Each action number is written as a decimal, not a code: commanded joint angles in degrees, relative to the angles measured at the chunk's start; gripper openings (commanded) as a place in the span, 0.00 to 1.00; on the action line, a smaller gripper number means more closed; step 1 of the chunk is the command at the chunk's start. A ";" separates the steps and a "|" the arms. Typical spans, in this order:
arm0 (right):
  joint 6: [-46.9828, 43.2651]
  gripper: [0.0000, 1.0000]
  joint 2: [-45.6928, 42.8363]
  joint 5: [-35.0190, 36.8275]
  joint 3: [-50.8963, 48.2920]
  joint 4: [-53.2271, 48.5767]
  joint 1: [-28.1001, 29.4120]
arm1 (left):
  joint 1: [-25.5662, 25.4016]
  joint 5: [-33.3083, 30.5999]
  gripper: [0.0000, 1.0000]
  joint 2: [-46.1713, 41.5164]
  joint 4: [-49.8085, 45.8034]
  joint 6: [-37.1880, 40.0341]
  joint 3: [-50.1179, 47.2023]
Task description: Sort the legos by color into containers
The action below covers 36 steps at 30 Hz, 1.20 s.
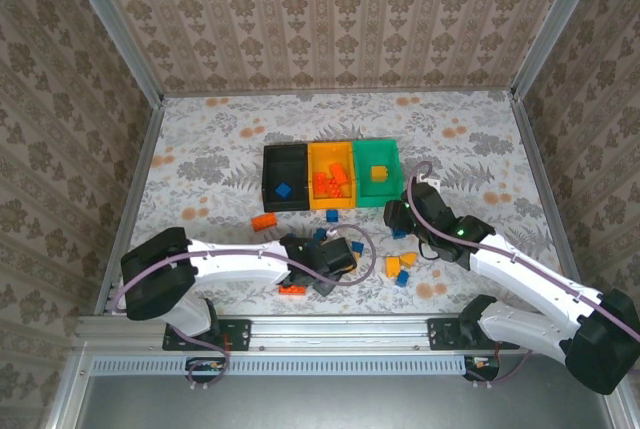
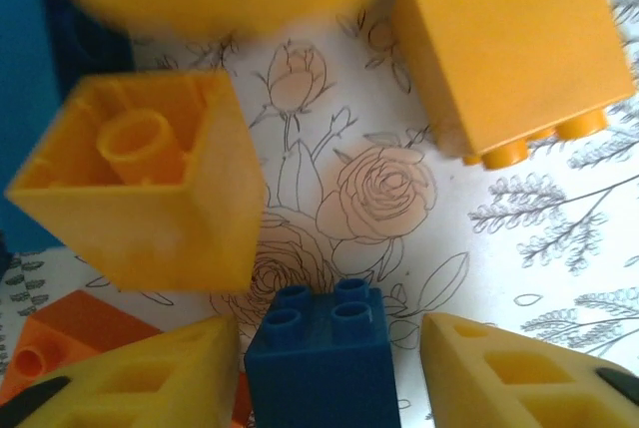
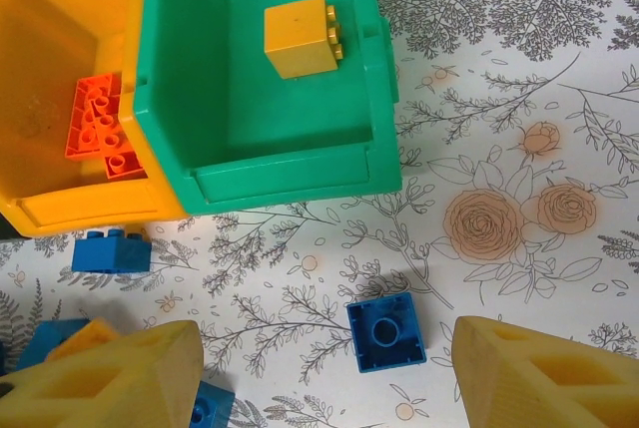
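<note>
No writing, label, brand mark or number can be read anywhere in these views. The studs on the blue lego (image 2: 318, 348), seen close up from the left wrist, are too soft to show any embossed mark. The counter (image 1: 480, 129) carries only a printed flower pattern, no words.

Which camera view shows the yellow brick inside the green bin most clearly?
The right wrist view: the yellow brick lies large and sharp on the green bin's floor, studs facing right. The top external view shows it as a small yellow patch in that bin.
</note>
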 commanded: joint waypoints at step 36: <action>1.50 0.69 -0.11 -0.83 -1.23 -0.13 -1.64 | 19.65 0.30 0.25 -18.23 2.39 6.32 4.80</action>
